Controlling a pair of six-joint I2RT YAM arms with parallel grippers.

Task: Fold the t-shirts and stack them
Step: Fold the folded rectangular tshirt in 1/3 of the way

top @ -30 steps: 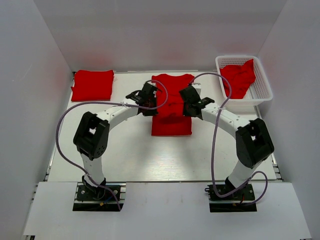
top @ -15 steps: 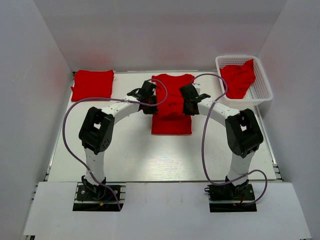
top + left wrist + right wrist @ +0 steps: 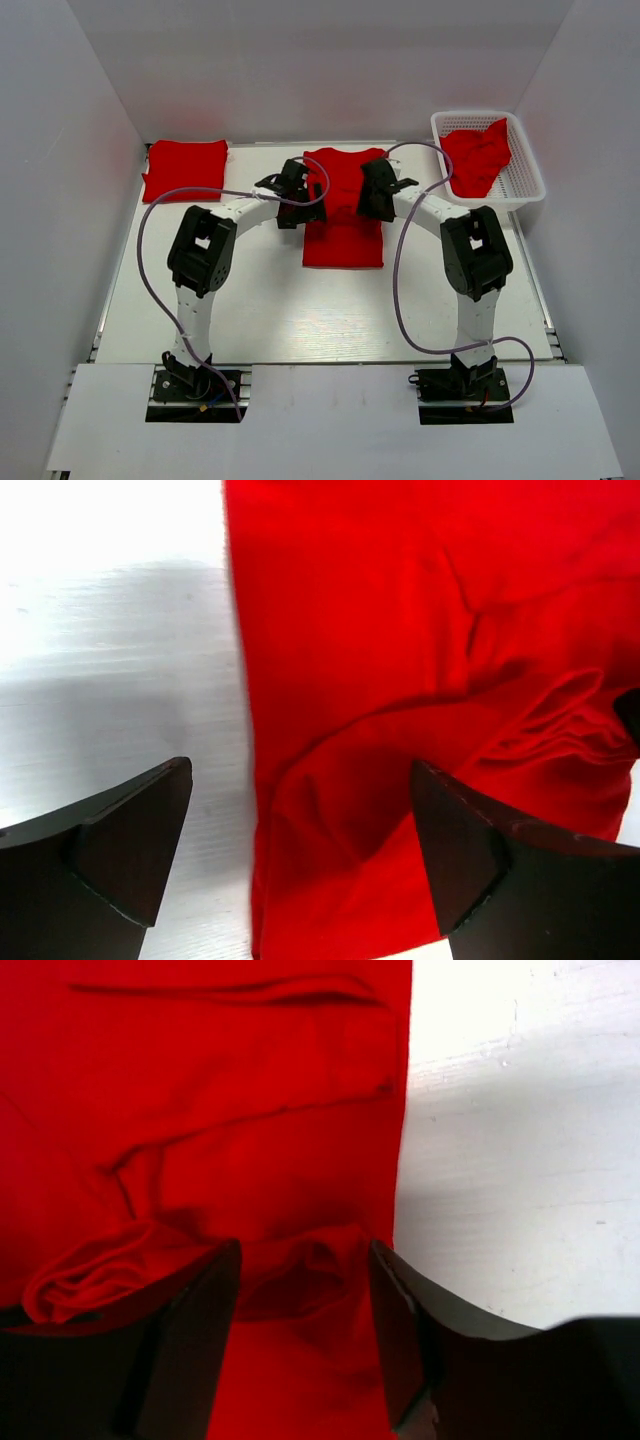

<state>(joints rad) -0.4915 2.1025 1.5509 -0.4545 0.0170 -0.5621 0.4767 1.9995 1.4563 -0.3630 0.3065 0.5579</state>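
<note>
Across the table (image 3: 260,310), the biggest change in the last second is in the arms. Both elbows have swung inward and both wrists have slid toward the far end of the middle t-shirt (image 3: 343,245).

That shirt has moved only slightly. It lies as a narrow strip in the centre of the table, collar end farthest from me, with more of its near half uncovered now. The folded t-shirt (image 3: 185,170) sits untouched at the far left corner. A crumpled t-shirt (image 3: 478,155) waits in the basket (image 3: 525,190) at the far right.

The left pincer (image 3: 314,198) is spread wide and holds nothing. In its wrist view it straddles the shirt's left edge, one finger over bare table and the other over cloth. The right pincer (image 3: 366,194) is parted less and sits on the shirt's right edge. A small rumpled bunch (image 3: 300,1275) lies between its fingers, but I don't see them pinching it.

I judge both are lining up to take the far corners for the next lengthwise fold, and that no grasp has been made yet.
</note>
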